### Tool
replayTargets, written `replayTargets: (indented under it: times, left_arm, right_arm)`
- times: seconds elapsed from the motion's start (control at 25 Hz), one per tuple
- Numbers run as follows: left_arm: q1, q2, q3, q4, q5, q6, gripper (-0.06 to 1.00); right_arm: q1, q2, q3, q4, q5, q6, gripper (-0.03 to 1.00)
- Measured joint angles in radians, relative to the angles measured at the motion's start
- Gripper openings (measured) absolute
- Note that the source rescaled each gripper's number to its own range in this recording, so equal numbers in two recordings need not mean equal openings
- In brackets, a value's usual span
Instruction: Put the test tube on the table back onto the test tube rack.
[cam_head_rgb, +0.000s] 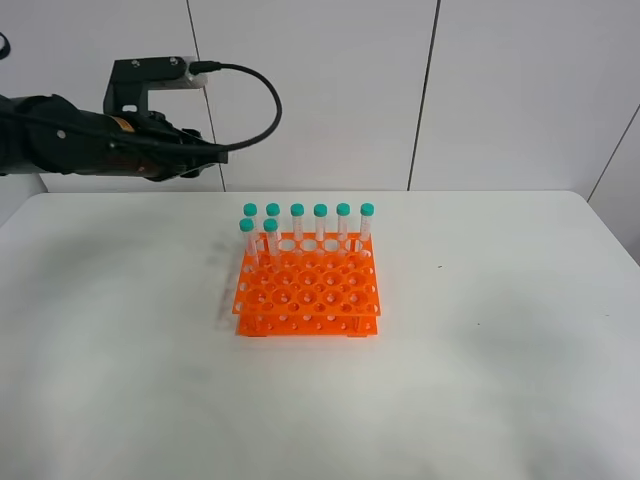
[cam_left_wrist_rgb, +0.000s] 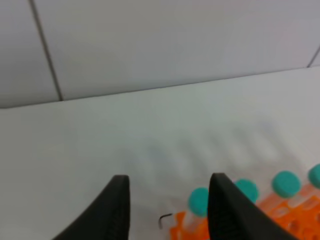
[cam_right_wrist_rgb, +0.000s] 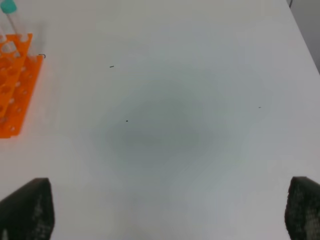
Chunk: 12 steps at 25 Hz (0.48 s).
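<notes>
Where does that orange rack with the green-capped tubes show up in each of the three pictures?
Exterior high: the test tube rack stands mid-table, eight tubes along its back.
Left wrist: one corner at the picture's lower edge, partly behind a finger.
Right wrist: one end at the left edge.
Shared landmark: the teal caps.

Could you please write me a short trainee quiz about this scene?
1. How many tubes stand in the rack?
2. True or false: the left gripper holds nothing.
3. Which rows of the rack hold tubes in the high view? A the two farthest from the camera; B the nearest; C the middle ones.

Key: 1. Eight. 2. True. 3. A.
</notes>
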Motion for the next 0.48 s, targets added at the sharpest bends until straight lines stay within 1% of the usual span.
replayTargets:
  times: [0.36, 0.44, 0.48]
  left_arm:
    - [0.116, -0.007, 0.000, 0.010, 0.161, 0.011, 0.23]
    - [0.142, -0.007, 0.000, 0.015, 0.212, 0.012, 0.27]
    - [0.155, -0.007, 0.000, 0.017, 0.236, 0.013, 0.31]
  right_arm:
    - [0.000, 0.000, 0.000, 0.000, 0.000, 0.000, 1.00]
    - [0.000, 0.000, 0.000, 0.000, 0.000, 0.000, 1.00]
    - [0.000, 0.000, 0.000, 0.000, 0.000, 0.000, 1.00]
